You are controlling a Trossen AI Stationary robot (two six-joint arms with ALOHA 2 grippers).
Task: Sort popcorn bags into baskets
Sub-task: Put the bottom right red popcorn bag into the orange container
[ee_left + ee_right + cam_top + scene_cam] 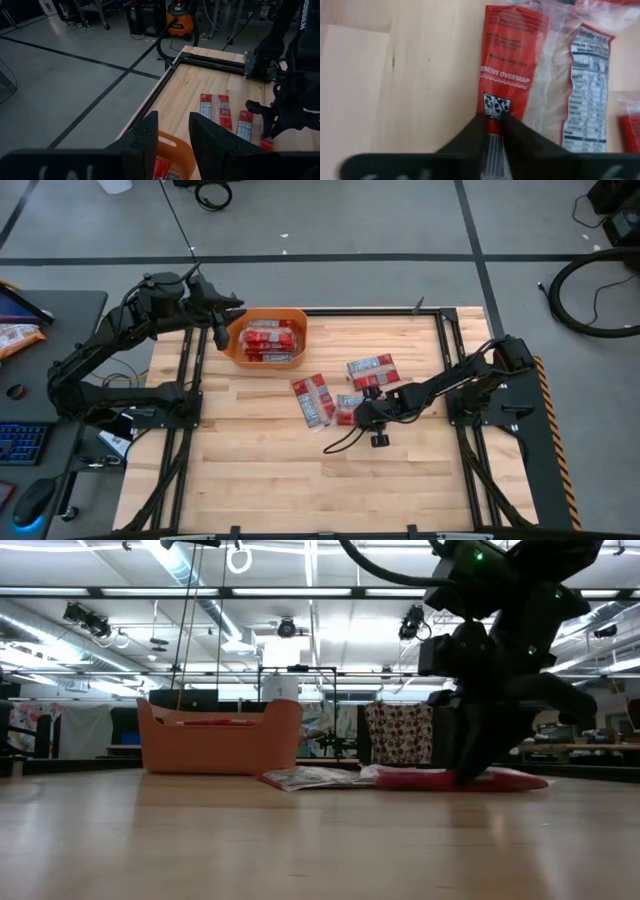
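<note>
The orange basket (268, 338) stands on the far left part of the table and holds several red popcorn bags (270, 340). Three more bags lie flat on the wood: one (313, 398), one (373, 370) and one (347, 406) under my right gripper (360, 414). My right gripper (493, 119) is closing on that bag (512, 60). My left gripper (226, 320) hovers open over the basket's left rim (172, 146), touching nothing. In the low view the basket (220, 737) stands at left, and my right gripper (478, 772) is down on the red bag (430, 780). My right gripper is about to pinch the red popcorn bag's near end (493, 107) between its two fingers. The fingers slant down from the table's right side and lie along the bag. The bag rests flat on the table (430, 780).
Black frame rails (440, 330) border the table. A dark cable loop (345, 442) hangs from my right arm's wrist. A side desk at far left carries an orange snack bag (15, 337) and a keyboard (20, 442). The near half of the table is bare wood (300, 480).
</note>
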